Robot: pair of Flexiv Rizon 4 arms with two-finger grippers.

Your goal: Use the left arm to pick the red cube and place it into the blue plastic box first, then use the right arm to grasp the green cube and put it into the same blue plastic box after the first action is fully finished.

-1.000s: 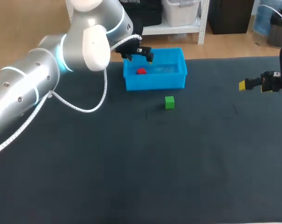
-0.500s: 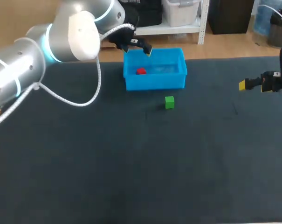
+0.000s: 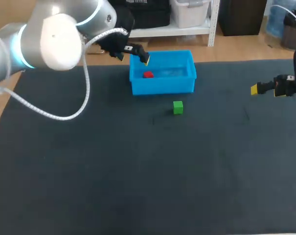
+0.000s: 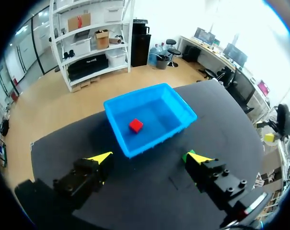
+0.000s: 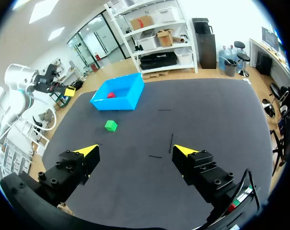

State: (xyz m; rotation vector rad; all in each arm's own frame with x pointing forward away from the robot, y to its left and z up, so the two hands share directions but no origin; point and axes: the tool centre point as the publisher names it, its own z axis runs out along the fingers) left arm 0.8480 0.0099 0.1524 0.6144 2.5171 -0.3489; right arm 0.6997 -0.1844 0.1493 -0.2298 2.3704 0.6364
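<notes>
The red cube (image 3: 148,74) (image 4: 135,125) lies inside the blue plastic box (image 3: 162,89) (image 4: 152,143), toward its left side. My left gripper (image 3: 133,56) (image 4: 148,158) hangs open and empty above the box's left rear corner. The green cube (image 3: 177,107) (image 5: 110,125) sits on the dark mat just in front of the box; in the left wrist view it (image 4: 188,154) peeks out behind one fingertip. Far to the right, my right gripper (image 3: 258,89) (image 5: 135,150) stands open and empty over the mat, well away from both the cube and the box (image 5: 128,98).
The dark mat (image 3: 148,171) covers the table. A white cable (image 3: 64,116) hangs in a loop from my left arm over the mat's left side.
My left arm has drawn back to the left and upward, carrying its gripper from over the box's inside to its left rear corner. The red cube stays in the box. The right arm has not moved.
</notes>
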